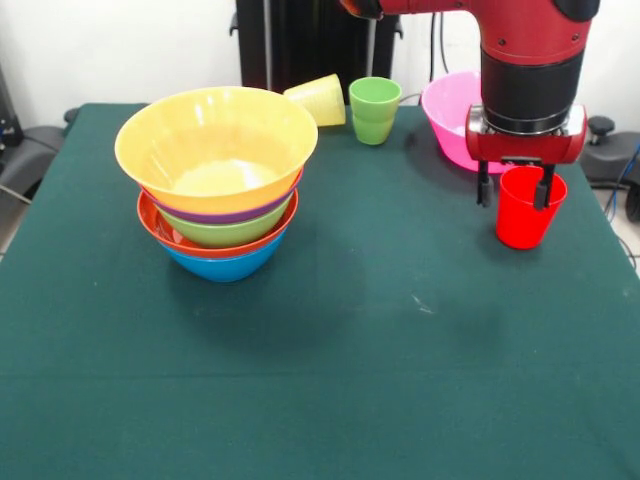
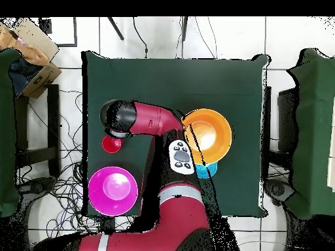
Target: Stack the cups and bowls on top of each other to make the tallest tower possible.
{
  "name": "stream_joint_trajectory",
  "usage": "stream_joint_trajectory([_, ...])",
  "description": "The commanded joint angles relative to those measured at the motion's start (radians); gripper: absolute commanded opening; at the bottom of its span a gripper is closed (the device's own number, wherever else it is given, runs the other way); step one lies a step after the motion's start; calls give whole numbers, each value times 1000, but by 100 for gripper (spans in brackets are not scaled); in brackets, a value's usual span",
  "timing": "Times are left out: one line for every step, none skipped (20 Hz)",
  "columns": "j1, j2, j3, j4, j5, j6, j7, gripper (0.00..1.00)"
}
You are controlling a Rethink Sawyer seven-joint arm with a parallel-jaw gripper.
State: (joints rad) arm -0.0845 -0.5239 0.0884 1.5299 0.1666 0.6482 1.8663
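Note:
The tower (image 1: 218,180) stands at the left, with blue, red-orange, green and purple bowls nested under a large yellow-orange bowl (image 1: 215,140); it also shows in the overhead view (image 2: 208,136). The red cup (image 1: 527,212) stands upright at the right, also seen from overhead (image 2: 111,144). My gripper (image 1: 515,195) is open above and just in front of it, with neither finger inside the cup. The yellow cup (image 1: 318,99) lies on its side at the back. The green cup (image 1: 374,110) stands upright beside it. The large pink bowl (image 1: 450,115) sits behind the red cup. The small blue bowl is at the bottom of the tower.
The green cloth-covered table (image 1: 380,350) fills the front view. In the overhead view the pink bowl (image 2: 113,190) sits near the table's edge by the robot's base. My arm (image 2: 150,119) reaches across between the tower and the red cup.

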Motion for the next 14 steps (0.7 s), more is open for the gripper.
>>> stream_joint_trajectory([-13,38,87,-17,-41,135,-6,100])
stream_joint_trajectory([-14,42,87,-25,-40,157,-7,100])
stream_joint_trajectory([-15,47,86,-34,-40,181,-8,100])
stream_joint_trajectory([-16,49,85,-44,-40,202,-8,100])
stream_joint_trajectory([-17,50,85,-48,-39,212,-5,100])
stream_joint_trajectory([-19,47,88,-48,-36,231,-3,100])
stream_joint_trajectory([-19,50,87,-57,-39,268,-7,100])
stream_joint_trajectory([-19,57,85,-72,-41,307,-6,100])
stream_joint_trajectory([-18,64,83,-86,-44,345,-4,100])
stream_joint_trajectory([-17,74,82,-106,-46,381,-1,100])
stream_joint_trajectory([-16,79,80,-119,-48,403,3,100])
stream_joint_trajectory([-16,84,80,-131,-46,411,6,100])
stream_joint_trajectory([-16,84,80,-133,-46,412,6,100])
stream_joint_trajectory([-15,85,80,-134,-46,409,6,100])
